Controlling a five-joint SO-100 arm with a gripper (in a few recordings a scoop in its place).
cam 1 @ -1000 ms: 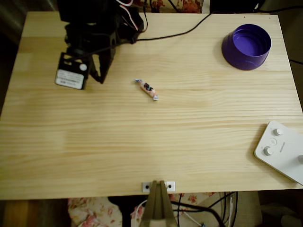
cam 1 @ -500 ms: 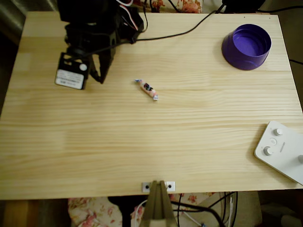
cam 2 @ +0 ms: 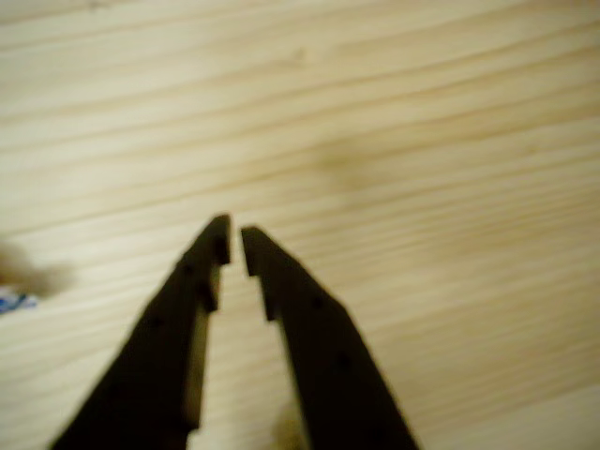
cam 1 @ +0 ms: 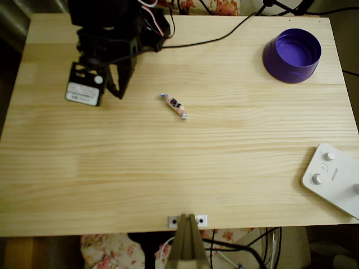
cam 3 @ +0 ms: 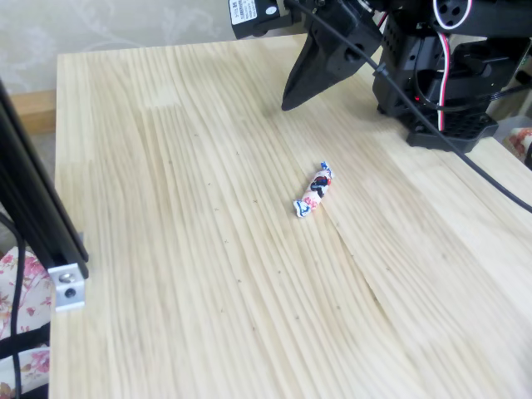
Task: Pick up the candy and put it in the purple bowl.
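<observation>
Candy (cam 1: 173, 106): one, lying flat on worktop (cam 1: 179, 168), left of purple bowl (cam 1: 292, 55) and well apart from it. Purple bowl: one, upright, nothing inside. White box with knobs (cam 1: 334, 178): one, below bowl at worktop edge. Claw (cam 1: 119, 94): one, left of candy, not touching it; fingers (cam 2: 281, 281) nearly together, narrow gap, holding nothing

Only change is off the table (cam 1: 224, 168), top right of overhead view, past the far edge above the purple bowl (cam 1: 292, 55) — dark blocky shape 1 s ago, rounder at 0.5 s, now thin dark struts (cam 1: 280, 5) crossing that corner. Top-left floor strip (cam 1: 17, 8) went dark to grey — approx. 0.5 s back.
</observation>
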